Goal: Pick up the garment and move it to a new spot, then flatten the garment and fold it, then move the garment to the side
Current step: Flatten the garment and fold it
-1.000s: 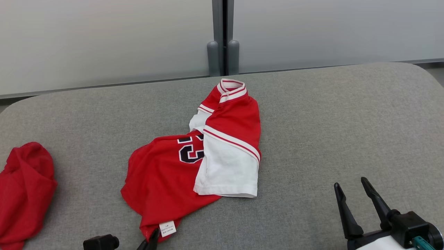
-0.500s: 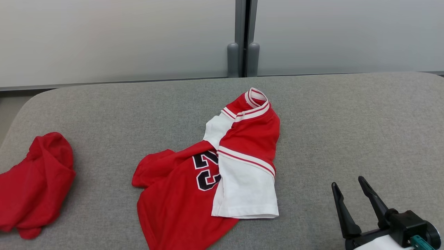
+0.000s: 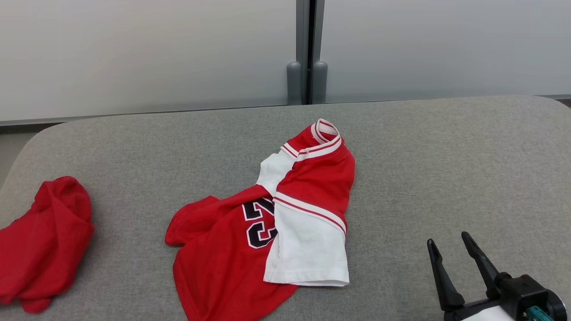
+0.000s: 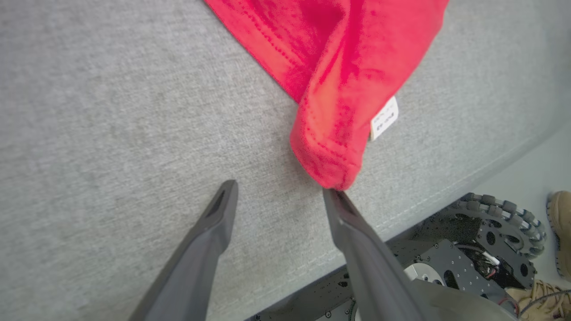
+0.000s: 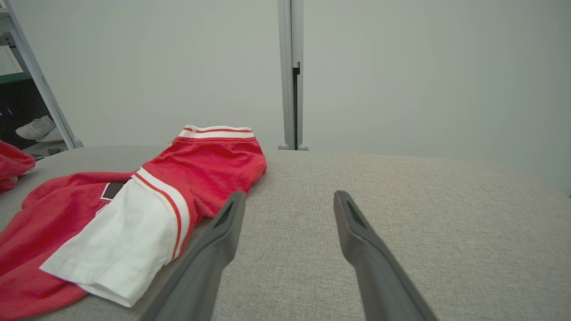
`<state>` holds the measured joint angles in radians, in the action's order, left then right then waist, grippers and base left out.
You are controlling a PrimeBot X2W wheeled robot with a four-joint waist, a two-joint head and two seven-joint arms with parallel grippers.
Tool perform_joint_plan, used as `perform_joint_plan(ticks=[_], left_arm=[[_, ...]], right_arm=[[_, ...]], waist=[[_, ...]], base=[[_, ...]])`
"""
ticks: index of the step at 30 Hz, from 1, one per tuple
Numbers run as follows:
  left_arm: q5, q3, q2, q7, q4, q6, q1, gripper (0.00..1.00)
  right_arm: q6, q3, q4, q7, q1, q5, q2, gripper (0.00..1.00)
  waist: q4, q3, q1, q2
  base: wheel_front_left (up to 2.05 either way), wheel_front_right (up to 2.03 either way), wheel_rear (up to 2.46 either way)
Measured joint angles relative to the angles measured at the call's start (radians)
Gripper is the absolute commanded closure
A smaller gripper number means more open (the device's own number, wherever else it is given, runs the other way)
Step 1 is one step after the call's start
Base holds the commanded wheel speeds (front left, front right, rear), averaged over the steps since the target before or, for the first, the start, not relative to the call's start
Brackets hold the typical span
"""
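The garment [image 3: 267, 223], a red and white jersey with a dark number, lies crumpled in the middle of the grey padded surface [image 3: 446, 156]. In the left wrist view its red hem corner [image 4: 330, 147], with a white label [image 4: 384, 119], rests on the padding. My left gripper [image 4: 281, 189] is open there, and one fingertip [image 4: 334, 198] just touches that corner. My right gripper [image 3: 448, 239] stands open at the lower right, off to the right of the garment and holding nothing. The right wrist view has the garment [image 5: 134, 209] to the left of the open right gripper [image 5: 290, 195].
Another red cloth [image 3: 40, 245] lies bunched at the surface's left edge. A pale partition with a grey post [image 3: 307, 80] runs behind the surface. Past the near edge are my wheeled base [image 4: 499, 223] and a person's tan shoe [image 4: 560, 232].
My left gripper has opened and let go of the garment's hem corner, which now lies on the padding. The head camera has shifted. The right gripper has stayed open.
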<state>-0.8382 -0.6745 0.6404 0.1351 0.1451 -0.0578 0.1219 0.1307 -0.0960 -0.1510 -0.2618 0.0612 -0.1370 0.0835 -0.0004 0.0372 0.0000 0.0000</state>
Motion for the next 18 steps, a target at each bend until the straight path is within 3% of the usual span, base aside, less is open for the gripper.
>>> perform_joint_plan(ticks=[6, 10, 12, 18], left_arm=[[-0.062, 0.086, 0.01, -0.035, -0.101, 0.07, 0.018, 0.0], [-0.082, 0.138, -0.037, -0.09, -0.139, 0.114, -0.011, 0.0], [-0.069, 0.141, -0.064, -0.096, -0.127, 0.146, -0.037, 0.0], [-0.087, 0.103, -0.146, -0.033, 0.036, 0.162, -0.107, 0.0]], right_arm=[[0.0, -0.006, 0.0, 0.0, 0.0, 0.0, 0.0, 0.0], [0.0, -0.011, 0.002, 0.0, -0.002, 0.002, 0.001, 0.0], [0.0, -0.019, 0.001, 0.0, -0.006, 0.002, 0.002, 0.0], [0.0, -0.035, -0.001, 0.0, -0.02, 0.001, 0.001, 0.0]], waist=[[0.001, -0.008, 0.0, 0.0], [0.0, -0.006, 0.0, 0.0], [-0.007, -0.005, 0.0, 0.0], [-0.035, 0.003, 0.0, 0.0]], base=[[0.0, 0.0, 0.0], [0.0, 0.0, 0.0], [0.0, 0.0, 0.0], [0.0, 0.0, 0.0]])
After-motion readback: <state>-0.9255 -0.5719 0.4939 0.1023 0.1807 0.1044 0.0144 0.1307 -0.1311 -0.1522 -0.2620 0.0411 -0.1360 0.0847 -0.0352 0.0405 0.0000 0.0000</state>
